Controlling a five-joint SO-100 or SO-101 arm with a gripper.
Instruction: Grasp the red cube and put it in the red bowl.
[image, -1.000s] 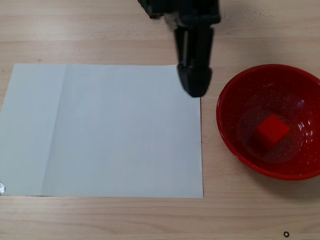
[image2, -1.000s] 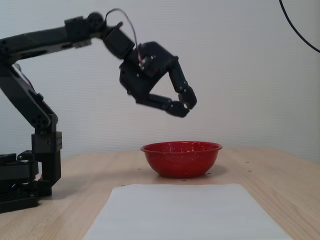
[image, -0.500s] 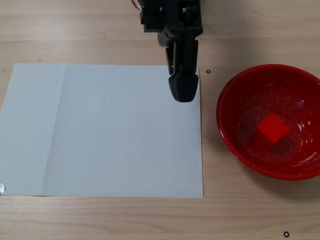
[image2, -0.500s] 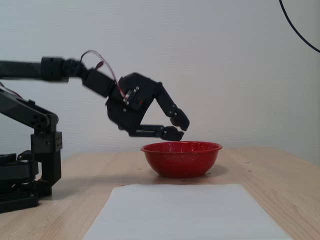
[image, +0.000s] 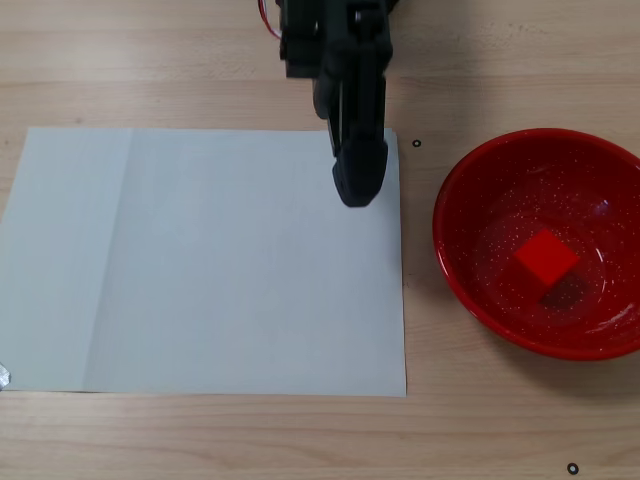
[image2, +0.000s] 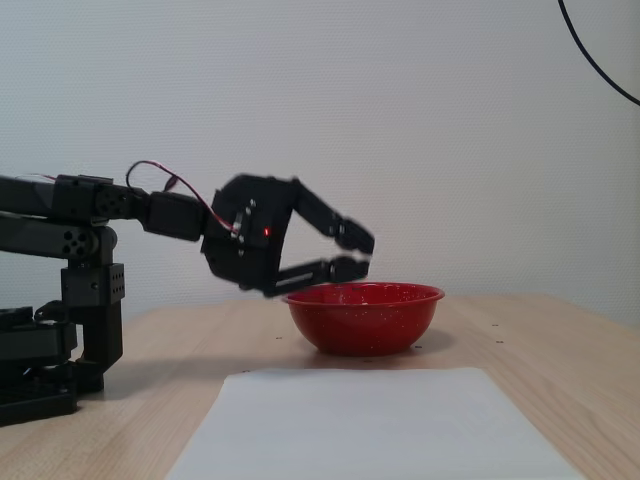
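Tool state: I read the tool (image2: 360, 255) as empty, its two fingers parted at the tips in the side-on fixed view.
Tool position: from above, the tool (image: 357, 185) hangs over the upper right corner of the white paper sheet (image: 200, 260), at about 10 o'clock from the red bowl (image: 455, 250).
Red cube: the red cube (image: 545, 257) lies inside the bowl, near its centre.
Red bowl: I see the red bowl (image2: 364, 318) standing on the wooden surface (image: 500, 430), just right of the sheet's edge.
Obstructions: the bowl wall hides the cube side-on.
Surroundings: small black ring marks (image: 417, 143) dot the surface at 11 o'clock from the bowl.
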